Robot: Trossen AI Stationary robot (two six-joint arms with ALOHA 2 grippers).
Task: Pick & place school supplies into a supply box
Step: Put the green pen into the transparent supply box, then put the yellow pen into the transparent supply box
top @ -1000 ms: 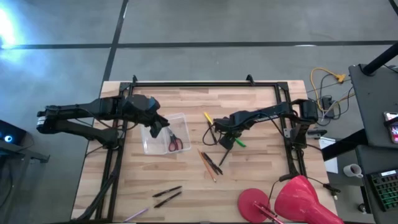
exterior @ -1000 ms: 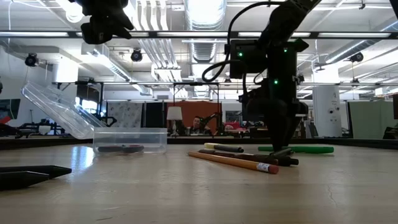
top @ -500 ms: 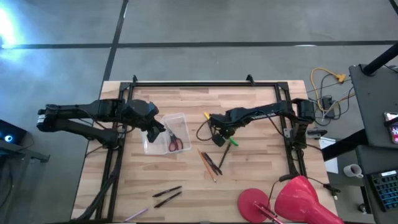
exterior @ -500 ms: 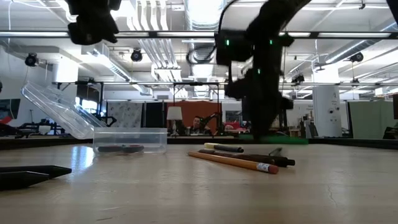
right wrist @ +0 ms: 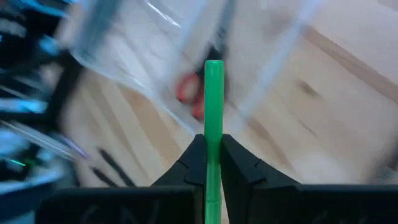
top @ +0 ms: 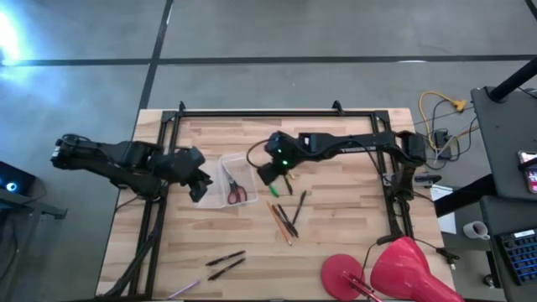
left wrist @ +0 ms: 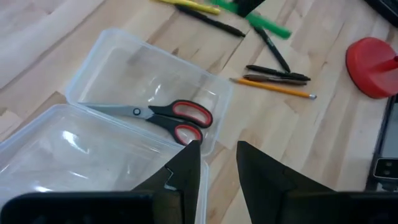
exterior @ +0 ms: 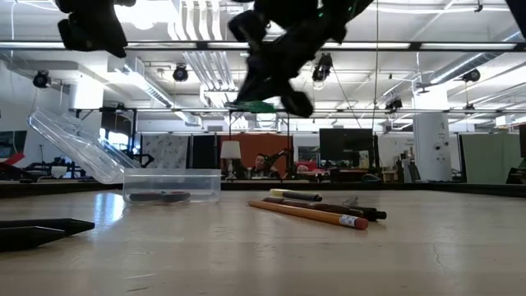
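The supply box (top: 225, 178) is a clear case with its lid (exterior: 76, 146) open; red-handled scissors (left wrist: 177, 116) lie in its tray. My right gripper (top: 268, 174) hangs above the table just right of the box, shut on a green pen (right wrist: 213, 102). My left gripper (left wrist: 217, 163) hovers open at the box's left side, over the lid, with nothing between its fingers. A pencil (exterior: 308, 215) and black pens (top: 290, 216) lie on the table right of the box. My right gripper pinches the green pen's shaft (right wrist: 213, 144) between its two fingers. The pen runs along the fingers and sticks out past their tips toward the box. It is lifted clear of the table (exterior: 256, 105).
A yellow pen (left wrist: 186, 5) lies right of the box. Two black pens (top: 225, 262) and a pale one (top: 182, 289) lie near the front edge. A big red round object (top: 393, 268) stands at the front right. A dark frame (top: 277, 113) borders the table.
My right gripper has taken the green pen off the table, risen and gone toward the table's left edge, up to the box. My left gripper has drawn back a little toward the left and near edges.
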